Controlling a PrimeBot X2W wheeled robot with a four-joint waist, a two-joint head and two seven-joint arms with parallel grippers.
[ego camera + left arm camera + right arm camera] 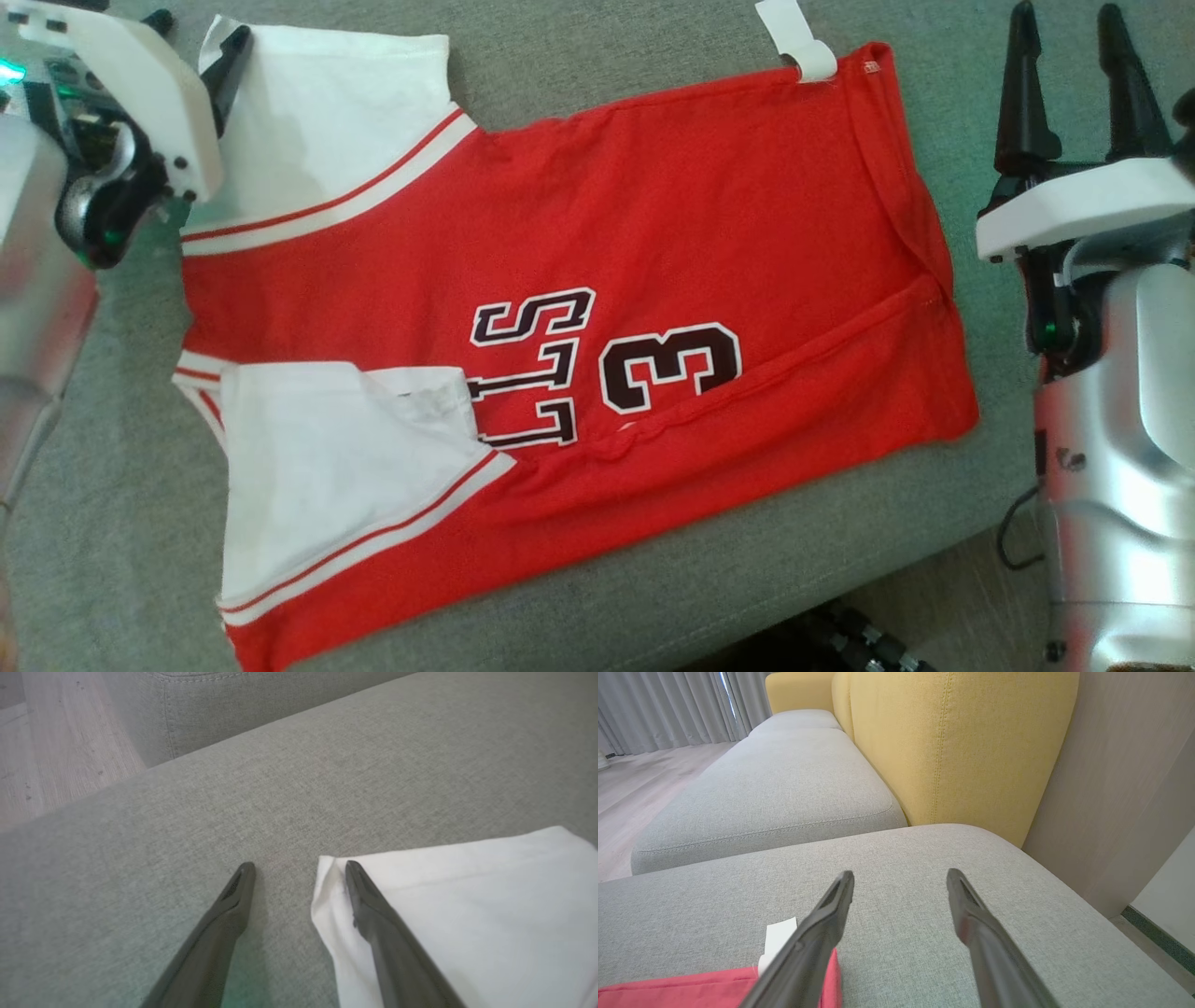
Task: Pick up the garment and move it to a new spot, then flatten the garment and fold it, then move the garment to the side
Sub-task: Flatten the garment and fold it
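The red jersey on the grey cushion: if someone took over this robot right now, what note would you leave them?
Left gripper: open, holding nothing, poised at the far white sleeve's corner.
Right gripper: open, empty, over the cushion beside the jersey's hem.
Jersey: spread flat on the cushion, near sleeve folded in over the lettering.
Done: flattened, it seems. Left: finish folding, move it aside.
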